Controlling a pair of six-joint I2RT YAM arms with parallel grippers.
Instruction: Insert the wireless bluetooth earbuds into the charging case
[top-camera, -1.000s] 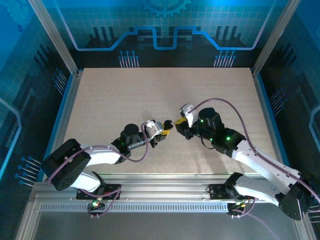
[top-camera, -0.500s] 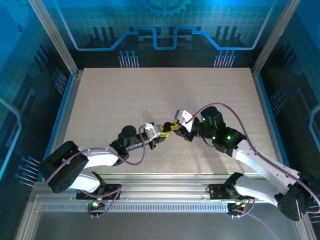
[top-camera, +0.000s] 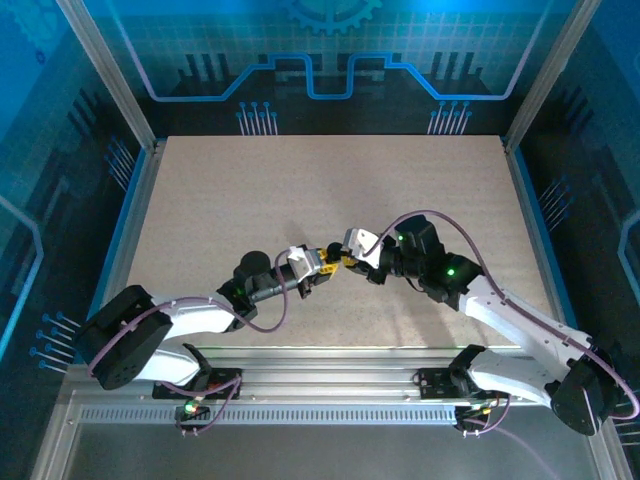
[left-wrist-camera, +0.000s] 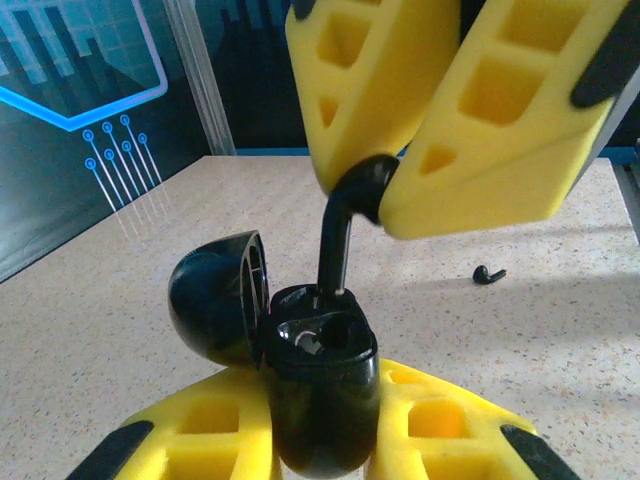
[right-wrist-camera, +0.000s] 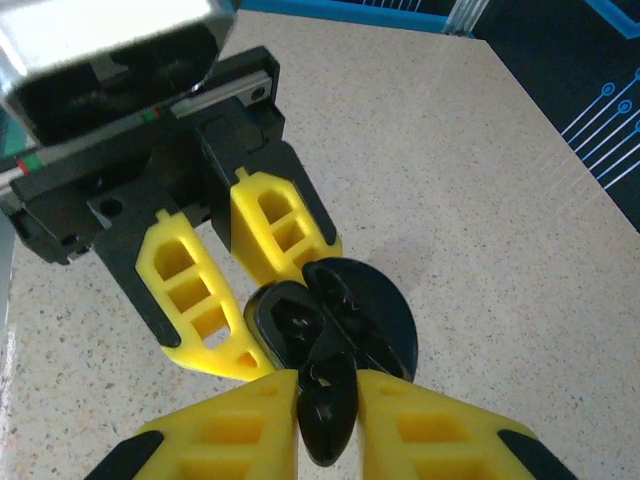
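At the bottom edge, pinching a black earbud (right-wrist-camera: 325, 420) between the yellow fingers of the right hand (right-wrist-camera: 328, 388), with the bud's upper end touching the open black charging case (right-wrist-camera: 290, 325) just above. Opposite, reaching in from the upper left and clamping that case on both sides with the yellow fingers of the left hand (right-wrist-camera: 282, 308), lid (right-wrist-camera: 378, 318) swung open to the right. Underneath, speckled beige desk (right-wrist-camera: 480, 200), running up to a blue strip (right-wrist-camera: 380, 20) at the far edge.
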